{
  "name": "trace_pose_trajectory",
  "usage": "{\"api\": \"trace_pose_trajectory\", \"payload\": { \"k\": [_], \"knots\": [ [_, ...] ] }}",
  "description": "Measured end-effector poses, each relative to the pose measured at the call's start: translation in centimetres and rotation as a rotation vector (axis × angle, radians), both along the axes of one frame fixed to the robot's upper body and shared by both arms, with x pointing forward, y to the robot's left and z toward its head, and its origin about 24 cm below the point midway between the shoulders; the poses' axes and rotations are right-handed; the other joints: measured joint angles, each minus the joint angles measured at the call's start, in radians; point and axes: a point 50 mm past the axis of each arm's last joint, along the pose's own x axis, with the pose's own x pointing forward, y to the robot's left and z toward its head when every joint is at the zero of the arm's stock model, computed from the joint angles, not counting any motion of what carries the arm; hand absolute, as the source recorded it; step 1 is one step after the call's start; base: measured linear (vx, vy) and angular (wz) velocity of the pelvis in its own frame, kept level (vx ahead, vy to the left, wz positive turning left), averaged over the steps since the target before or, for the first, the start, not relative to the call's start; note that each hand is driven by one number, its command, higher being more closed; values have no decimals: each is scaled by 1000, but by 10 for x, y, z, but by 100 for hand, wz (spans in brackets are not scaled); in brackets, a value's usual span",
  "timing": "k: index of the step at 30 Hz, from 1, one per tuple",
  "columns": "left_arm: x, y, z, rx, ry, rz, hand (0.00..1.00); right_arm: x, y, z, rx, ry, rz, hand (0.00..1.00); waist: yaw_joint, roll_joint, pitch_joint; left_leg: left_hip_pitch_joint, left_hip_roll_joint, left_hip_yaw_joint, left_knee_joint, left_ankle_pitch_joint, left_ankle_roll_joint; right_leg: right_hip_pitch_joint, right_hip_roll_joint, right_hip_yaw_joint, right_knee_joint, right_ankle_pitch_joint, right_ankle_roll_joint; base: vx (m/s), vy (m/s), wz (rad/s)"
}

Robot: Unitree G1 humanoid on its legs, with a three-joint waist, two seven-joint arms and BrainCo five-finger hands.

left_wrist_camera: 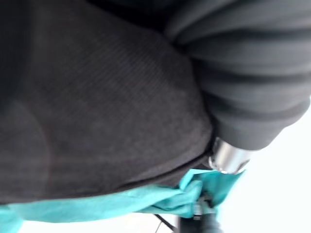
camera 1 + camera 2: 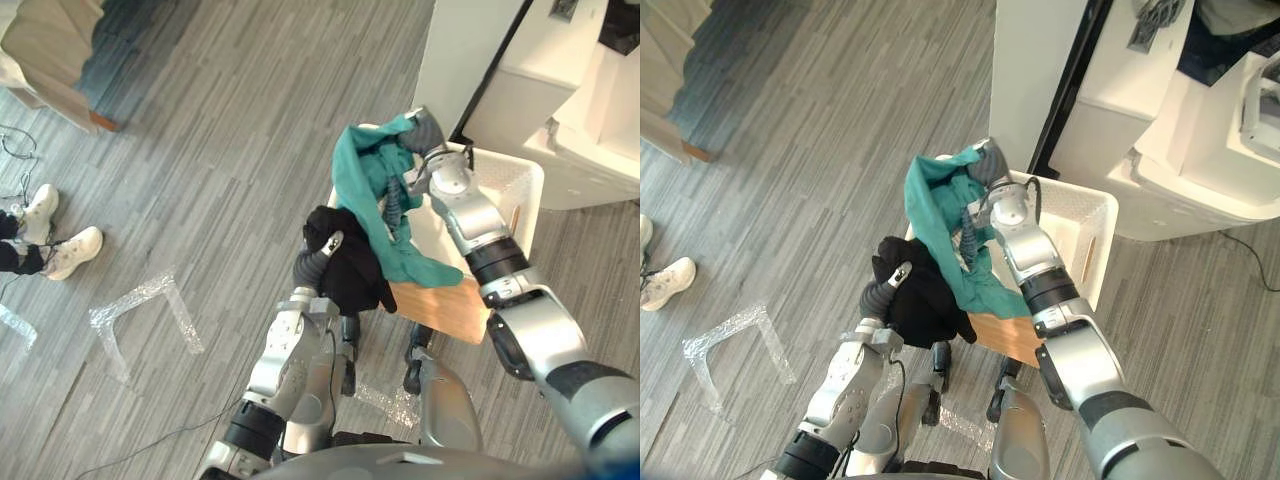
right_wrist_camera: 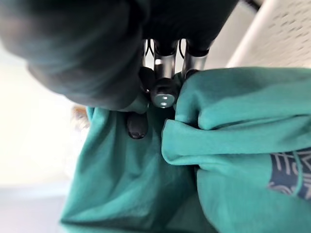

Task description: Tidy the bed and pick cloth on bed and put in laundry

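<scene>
A teal cloth (image 2: 365, 185) hangs from my right hand (image 2: 424, 133), which is shut on its upper edge above the far rim of a white laundry basket (image 2: 512, 183). In the right wrist view my fingers (image 3: 163, 93) pinch a fold of the teal cloth (image 3: 218, 145). My left hand (image 2: 318, 258) is raised just left of the basket and shut on a bunched black cloth (image 2: 350, 270). That black cloth (image 1: 97, 121) drapes over the hand, and one finger lies across it. The teal cloth's lower end trails down over the basket's front edge.
The basket has a brown wooden front panel (image 2: 445, 308) and perforated white walls. A white pillar (image 2: 460, 50) and white units (image 2: 590, 140) stand behind it. A person's white shoes (image 2: 60, 245) are at the left. Tape marks (image 2: 140, 310) lie on the grey plank floor.
</scene>
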Motion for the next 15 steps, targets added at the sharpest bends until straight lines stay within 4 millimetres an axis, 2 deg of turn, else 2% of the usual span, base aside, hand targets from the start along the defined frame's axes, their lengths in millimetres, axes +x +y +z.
{"api": "trace_pose_trajectory", "payload": {
  "k": [3, 7, 8, 15],
  "knots": [
    [2, 0, 3, -8, -16, 6, 100, 3, -16, -12, 55, 50, -46, 100, -2, 15, 7, 0, 0, 3, 6, 0, 0, 0, -1, 1, 4, -1, -2, -6, -3, -1],
    [3, -2, 5, -18, -19, 5, 100, 4, -34, -31, 87, 88, -99, 100, -13, 20, 10, 1, 4, 13, 14, -2, -2, 0, 0, 2, 10, -4, -6, -23, -12, -3],
    [3, -2, 5, -19, -19, 5, 100, 3, -39, -36, 87, 101, -109, 0, -16, 20, 10, 3, 6, 17, 14, -2, -2, 0, 1, 2, 13, -5, -7, -31, -20, -5],
    [-2, -1, -1, -19, -3, -1, 100, -16, -60, -79, 181, 136, -112, 0, -31, 19, 10, 77, 18, 47, -4, -3, -3, 47, 14, 28, 19, -9, -15, -7, -26, -11]
  ]
}}
